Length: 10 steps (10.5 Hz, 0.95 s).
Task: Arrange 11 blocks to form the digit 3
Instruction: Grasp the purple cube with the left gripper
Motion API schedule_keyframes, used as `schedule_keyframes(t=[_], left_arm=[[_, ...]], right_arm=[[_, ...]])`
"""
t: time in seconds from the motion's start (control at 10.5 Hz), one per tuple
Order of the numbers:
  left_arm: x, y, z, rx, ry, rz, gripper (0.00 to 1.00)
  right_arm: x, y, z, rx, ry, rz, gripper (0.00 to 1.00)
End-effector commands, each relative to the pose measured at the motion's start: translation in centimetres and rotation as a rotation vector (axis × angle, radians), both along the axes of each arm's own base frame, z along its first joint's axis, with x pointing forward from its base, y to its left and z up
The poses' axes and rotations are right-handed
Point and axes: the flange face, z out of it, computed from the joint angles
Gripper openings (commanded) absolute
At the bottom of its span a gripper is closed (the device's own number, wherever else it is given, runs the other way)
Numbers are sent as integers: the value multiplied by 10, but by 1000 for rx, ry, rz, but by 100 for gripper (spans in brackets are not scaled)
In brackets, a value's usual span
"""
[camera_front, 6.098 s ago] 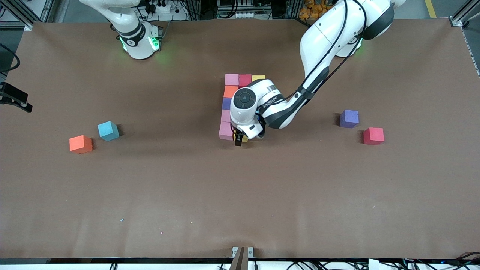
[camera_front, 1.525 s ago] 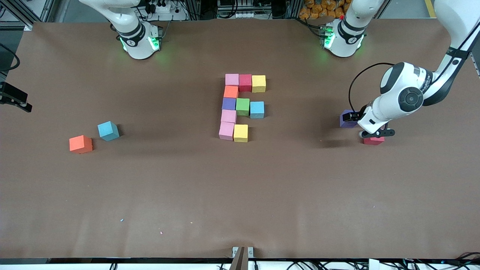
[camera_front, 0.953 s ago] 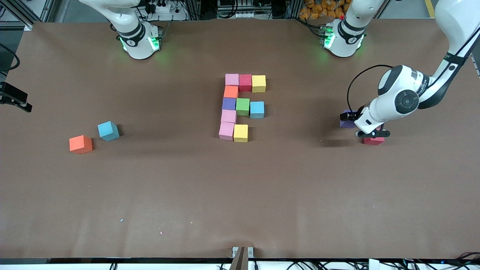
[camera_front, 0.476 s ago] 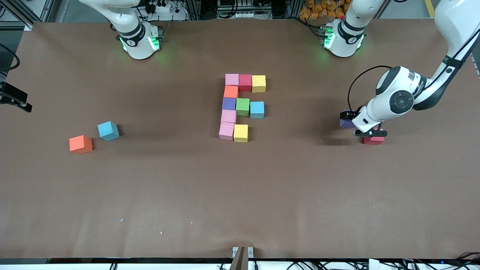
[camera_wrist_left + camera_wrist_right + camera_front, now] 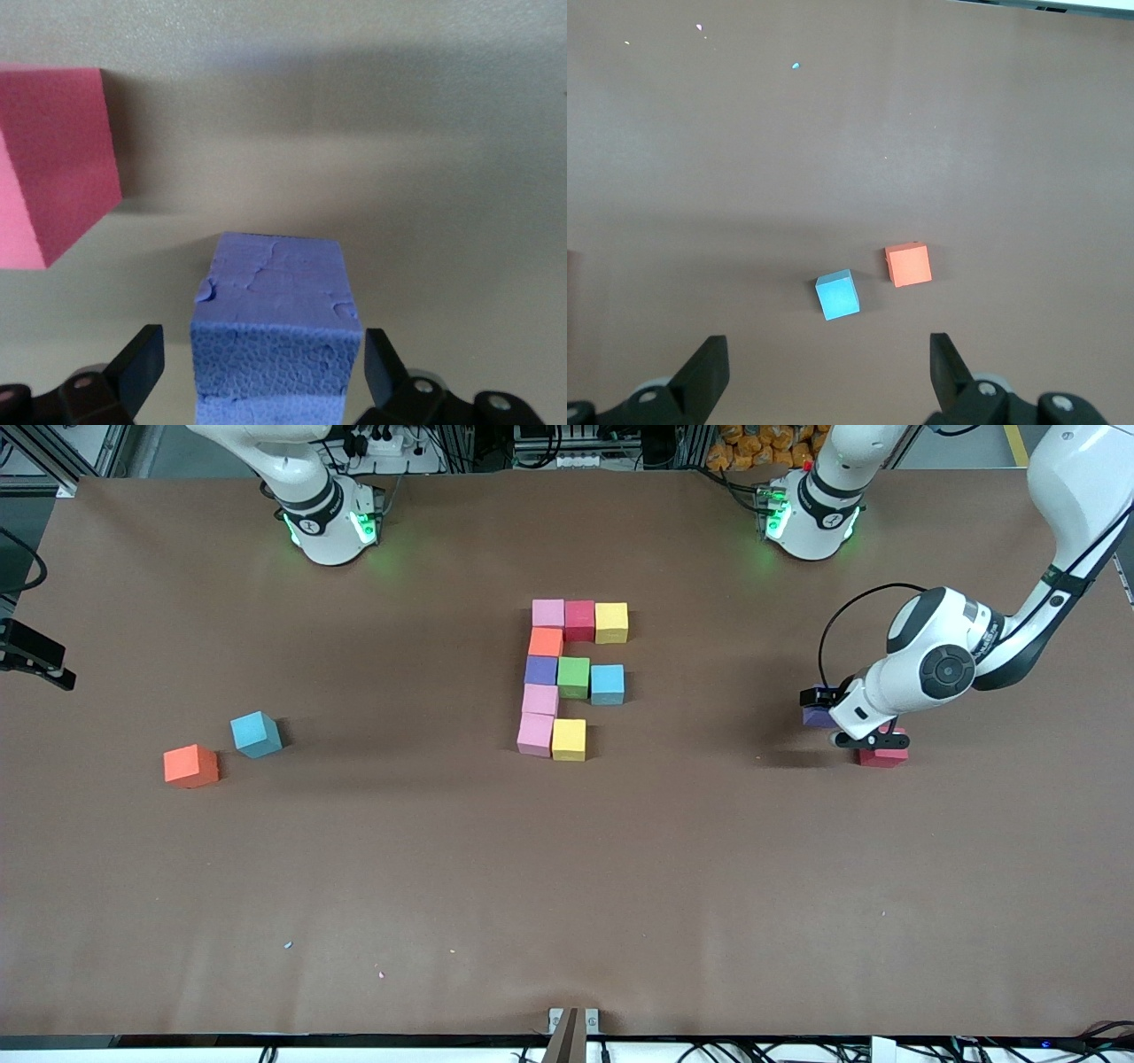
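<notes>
Ten blocks sit packed together mid-table, from a pink block [image 5: 548, 613] down to a yellow block [image 5: 569, 739]. A loose purple block [image 5: 811, 716] [image 5: 276, 310] lies toward the left arm's end, with a red block [image 5: 882, 757] [image 5: 53, 164] beside it, nearer the front camera. My left gripper [image 5: 837, 722] [image 5: 262, 372] is down around the purple block and open, with a gap at each finger. My right gripper [image 5: 829, 372] hangs open and empty high over a blue block [image 5: 256, 734] [image 5: 838, 295] and an orange block [image 5: 190, 766] [image 5: 908, 264].
The brown table [image 5: 567, 886] stretches wide between the packed blocks and both loose pairs. Small specks [image 5: 288, 945] lie near its front edge. The arm bases [image 5: 328, 522] stand along the back edge.
The left arm left the yellow block at the packed group and swung to the purple block. Over the last second its gripper eased slightly toward mid-table, straddling the block. The right arm waits.
</notes>
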Motion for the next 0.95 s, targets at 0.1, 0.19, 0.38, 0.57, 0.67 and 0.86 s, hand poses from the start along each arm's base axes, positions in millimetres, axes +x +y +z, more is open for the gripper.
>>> schedule_keyframes(t=[0.1, 0.19, 0.38, 0.57, 0.67, 0.86], left_arm=[[1, -6, -4, 23, -18, 9, 41], [2, -5, -3, 24, -22, 10, 26], [13, -8, 2, 17, -36, 51, 22], [31, -26, 18, 37, -73, 114, 21], [40, -36, 28, 49, -80, 120, 20], [65, -72, 56, -9, -73, 196, 20]], right_arm=[[0, -1, 4, 13, -4, -12, 100], [0, -1, 4, 13, -4, -10, 100], [0, -1, 4, 13, -2, -10, 100], [0, -1, 4, 13, -2, -10, 100], [0, -1, 3, 14, -1, -10, 100], [0, -1, 3, 14, -1, -10, 100]])
